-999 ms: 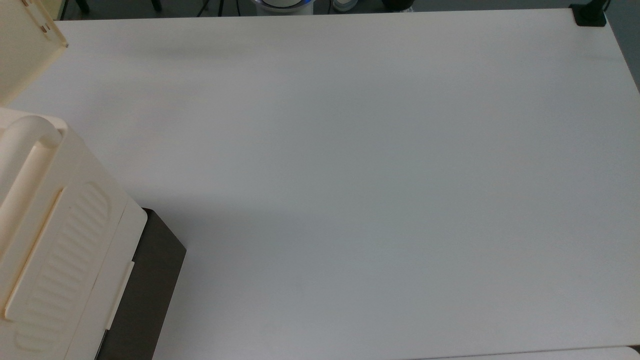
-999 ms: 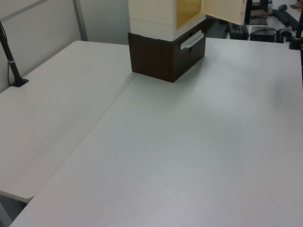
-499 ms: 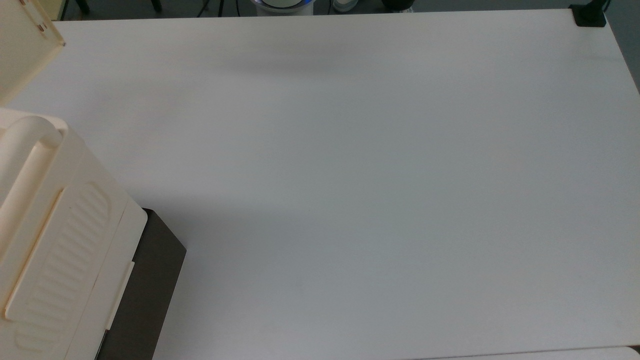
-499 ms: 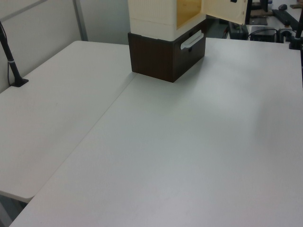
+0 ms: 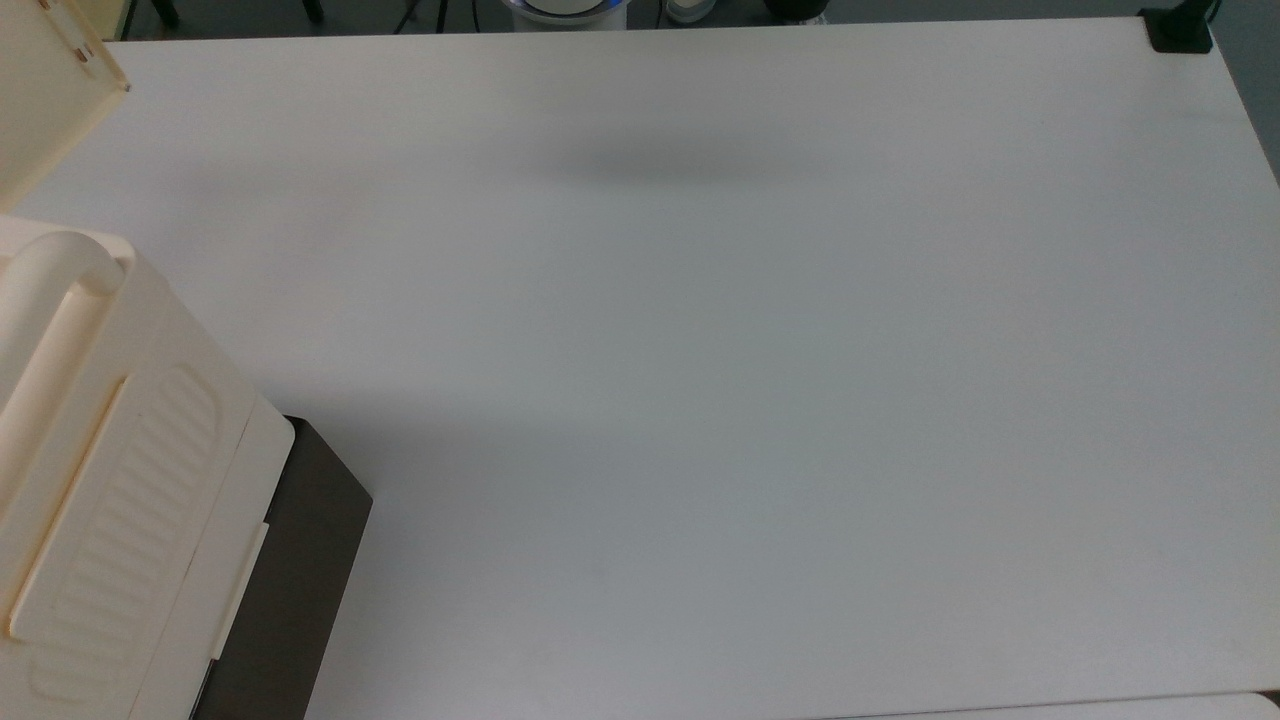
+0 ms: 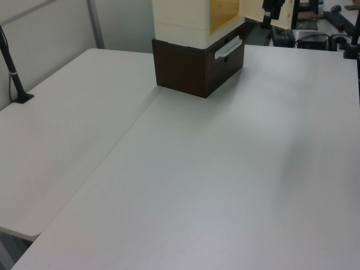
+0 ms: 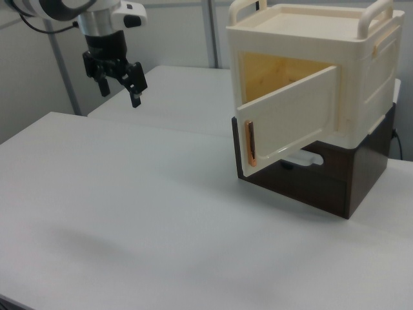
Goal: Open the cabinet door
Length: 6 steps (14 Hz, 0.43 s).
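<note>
While the end effector [image 7: 118, 81] hangs above the surface [image 7: 129, 213], fingers spread and holding nothing, the cabinet [image 7: 322, 97] stands well apart — toward the right view's right. Cabinet door [image 7: 287, 119] — swung ajar, facing the end effector.

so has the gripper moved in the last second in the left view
Yes. The gripper now hangs dark in front of the open cabinet door at the left view's top edge; a second ago nothing dark crossed that panel. The cabinet stayed put.
</note>
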{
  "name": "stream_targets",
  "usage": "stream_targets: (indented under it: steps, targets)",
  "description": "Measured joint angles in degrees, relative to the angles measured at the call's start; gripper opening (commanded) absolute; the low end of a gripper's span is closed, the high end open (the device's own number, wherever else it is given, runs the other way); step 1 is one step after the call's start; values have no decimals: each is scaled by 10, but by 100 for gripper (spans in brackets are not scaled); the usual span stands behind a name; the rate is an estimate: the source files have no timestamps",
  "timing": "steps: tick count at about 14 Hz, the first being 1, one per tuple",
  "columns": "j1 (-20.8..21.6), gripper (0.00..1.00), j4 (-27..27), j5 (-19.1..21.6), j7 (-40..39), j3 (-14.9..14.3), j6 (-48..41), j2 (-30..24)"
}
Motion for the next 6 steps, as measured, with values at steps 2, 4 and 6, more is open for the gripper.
stream_targets:
  steps: [2,4,6]
  targets:
    - [1,100,-9,-15,-8,0,18,13]
    - [1,100,-9,-19,-18,-3,21,23]
    - [-2,100,-9,-19,-19,-4,21,23]
